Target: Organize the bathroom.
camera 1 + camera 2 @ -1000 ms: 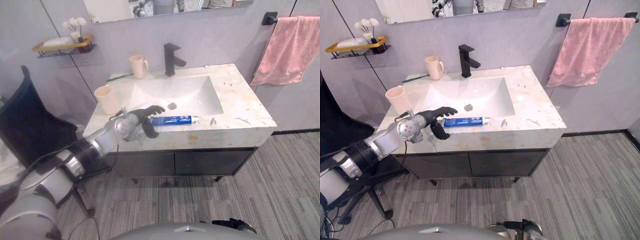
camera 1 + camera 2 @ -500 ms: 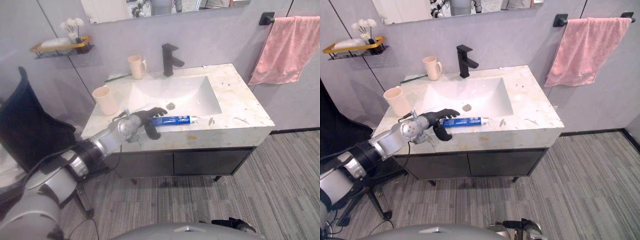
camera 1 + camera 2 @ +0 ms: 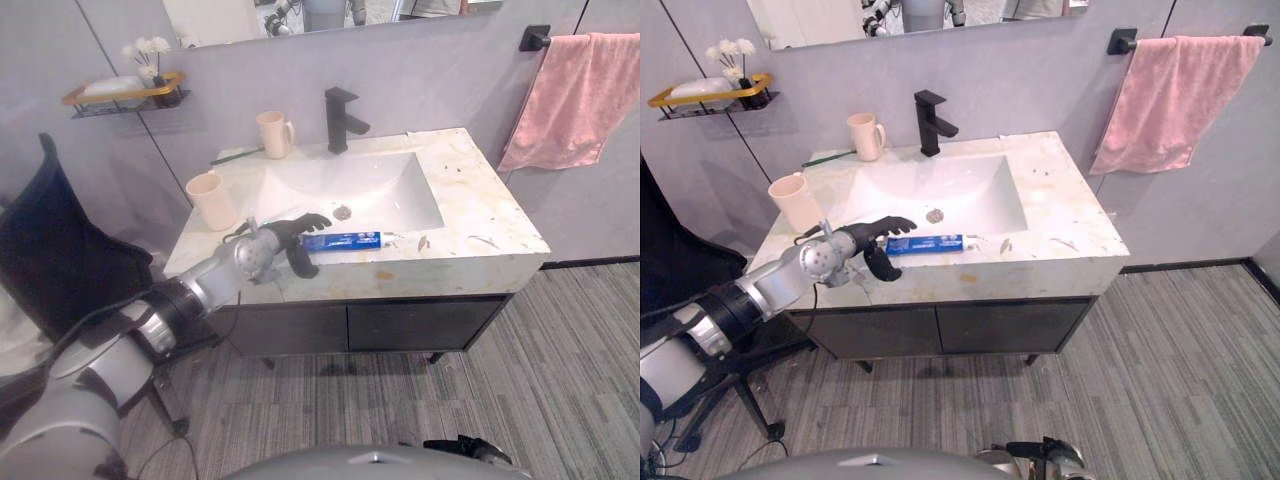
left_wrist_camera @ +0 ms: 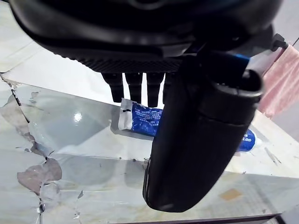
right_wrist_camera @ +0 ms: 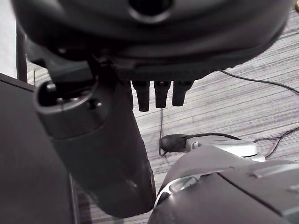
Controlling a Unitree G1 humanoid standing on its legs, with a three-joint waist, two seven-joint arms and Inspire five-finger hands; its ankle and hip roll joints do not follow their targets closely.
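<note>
Vanity counter [image 3: 480, 215]: pale marbled top with a white sink basin [image 3: 350, 185] sunk in its middle, dark cabinet below.

Pink towel [image 3: 570, 95]: hangs from a black bar on the far right wall.

Left hand [image 3: 290, 240]: dark, over the near left part of the counter. Fingers straight and held side by side, stretched above the tube's flat end; thumb [image 4: 196, 140] set apart on the near side. Nothing pinched.

Right hand [image 5: 93, 140]: hangs low over the striped floor, fingers loosely straight, holding nothing.

Toothpaste tube [image 3: 345, 240]: blue body, white crimped end to the left, cap end to the right. Lies flat on the counter's near strip, just in front of the basin, between fingers and thumb; whether they touch it cannot be told.

Black faucet [image 3: 343, 118]: at the far edge of the basin.

Beige cup [image 3: 210, 198]: stands near left of the basin, just beyond the hand.

Handled mug [image 3: 273, 133]: far left, beside the faucet.

Wall shelf [image 3: 125, 92]: far left, with white flowers.
</note>
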